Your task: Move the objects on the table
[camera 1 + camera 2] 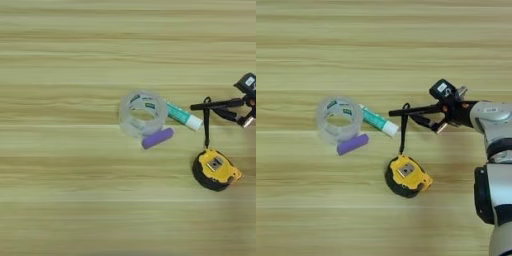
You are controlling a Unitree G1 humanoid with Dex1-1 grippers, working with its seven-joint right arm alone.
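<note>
Near the table's (60, 200) middle stands a clear tape roll (143, 113), with a short purple cylinder (157, 138) lying against its front. A green-and-white glue stick (183, 115) lies just right of the roll. Further right, a yellow-black tape measure (407, 175) rests with its black strap (403, 131) stretched away from me. A slim black pen (413, 110) lies almost level, its left tip over the top of the strap and its right end at my right gripper (428, 116). The gripper comes in from the right on the silver forearm (496, 117).
Wide bare wood lies to the left of the tape roll and along the far and near sides. My arm's lower body (496, 200) fills the right edge in the right eye view.
</note>
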